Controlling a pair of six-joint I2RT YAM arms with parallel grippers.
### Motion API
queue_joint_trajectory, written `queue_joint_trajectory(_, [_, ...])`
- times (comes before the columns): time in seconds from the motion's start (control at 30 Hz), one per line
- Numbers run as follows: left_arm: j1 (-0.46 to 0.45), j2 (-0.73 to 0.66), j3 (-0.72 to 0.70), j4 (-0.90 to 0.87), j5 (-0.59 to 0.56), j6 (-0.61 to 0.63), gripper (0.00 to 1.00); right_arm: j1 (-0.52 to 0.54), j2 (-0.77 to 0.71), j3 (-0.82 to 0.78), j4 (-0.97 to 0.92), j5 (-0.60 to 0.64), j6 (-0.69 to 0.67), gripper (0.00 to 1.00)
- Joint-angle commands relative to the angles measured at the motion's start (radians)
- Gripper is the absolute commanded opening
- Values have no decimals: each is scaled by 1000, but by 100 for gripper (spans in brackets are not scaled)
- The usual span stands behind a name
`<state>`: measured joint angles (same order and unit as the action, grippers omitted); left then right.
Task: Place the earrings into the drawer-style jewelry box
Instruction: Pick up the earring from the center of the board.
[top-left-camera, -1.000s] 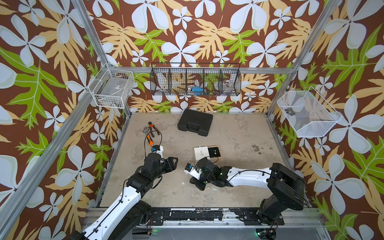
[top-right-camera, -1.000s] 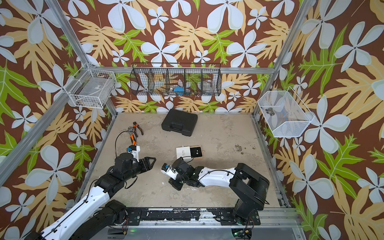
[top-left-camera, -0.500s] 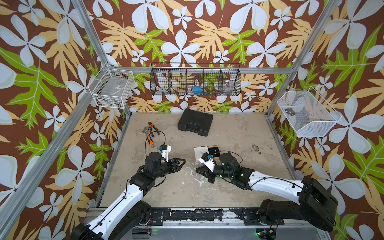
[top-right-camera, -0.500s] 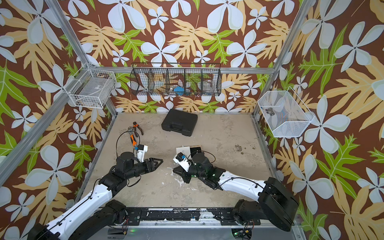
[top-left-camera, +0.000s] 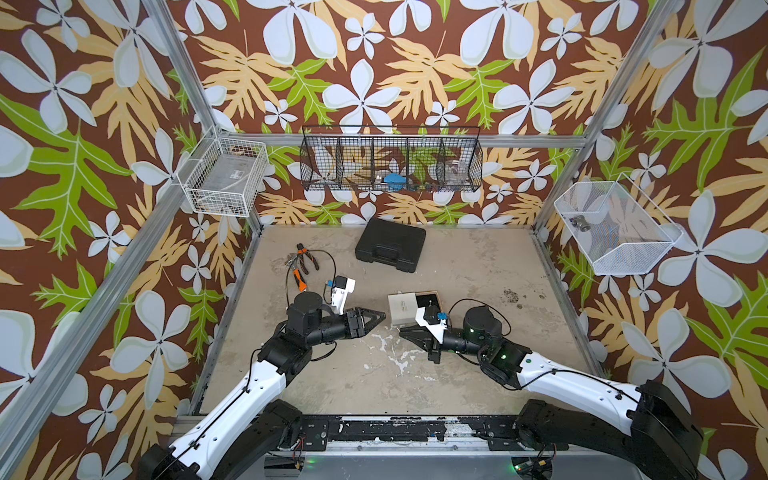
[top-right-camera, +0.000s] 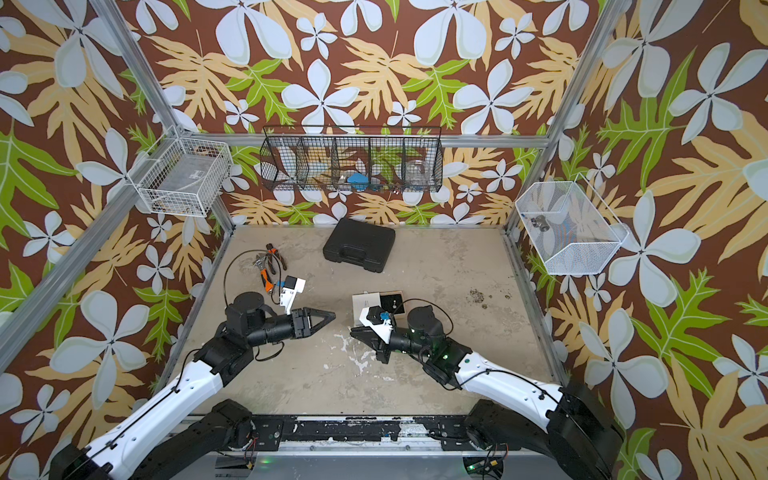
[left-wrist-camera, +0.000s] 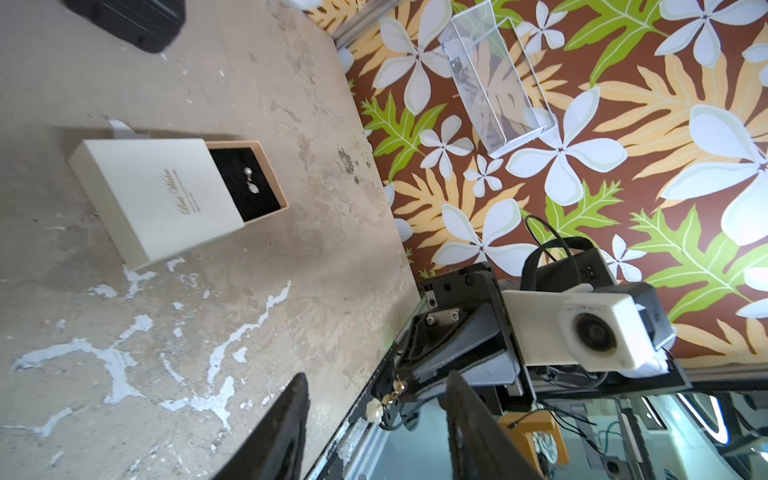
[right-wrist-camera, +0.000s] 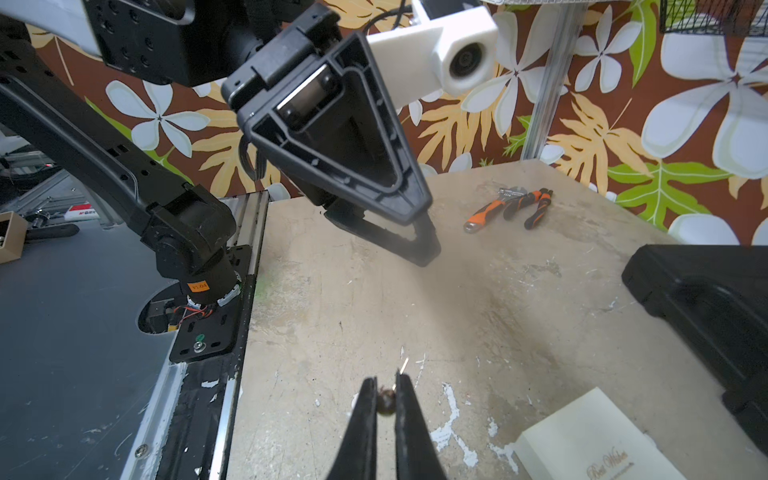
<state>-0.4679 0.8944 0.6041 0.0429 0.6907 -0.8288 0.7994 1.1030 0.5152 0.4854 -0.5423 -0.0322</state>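
The jewelry box (left-wrist-camera: 158, 199) lies on the table, its white sleeve (top-left-camera: 401, 307) part way off the tan, black-lined tray (left-wrist-camera: 266, 166). One pale earring (left-wrist-camera: 249, 179) lies in the tray. My right gripper (right-wrist-camera: 385, 378) is shut on the other earring (right-wrist-camera: 386, 401), whose post pokes out past the tips. In the left wrist view that earring (left-wrist-camera: 376, 409) hangs from the right gripper (left-wrist-camera: 397, 386). My left gripper (left-wrist-camera: 376, 376) stands open and empty. In both top views its tip (top-left-camera: 380, 318) faces the right gripper (top-left-camera: 403, 330) a short gap away, near the sleeve.
A black plastic case (top-left-camera: 390, 245) sits at the back of the table. Orange-handled pliers (top-left-camera: 303, 266) lie at the back left. Dark crumbs (top-left-camera: 511, 296) are right of the box. Wire baskets (top-left-camera: 390, 160) hang on the walls. White paint flecks (top-left-camera: 390, 353) mark the table's middle.
The right gripper has risen with the earring, close to the box. The left gripper has moved right toward it, and its jaws have narrowed.
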Motion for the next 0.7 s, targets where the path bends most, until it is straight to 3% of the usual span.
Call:
queue_joint_trajectory(0.0, [-24,33,40,-46,71,-14,52,-1,-5,0,51,-4,-56,10])
queue_joint_trajectory(0.33, [-61,123,95,-106,124,-35,44,-3,0,6,40,-18,-90,9])
queue_joint_trajectory(0.67, [-75,147,91,-54,158,-81,39,-3,8,11,34,-39,-95,9])
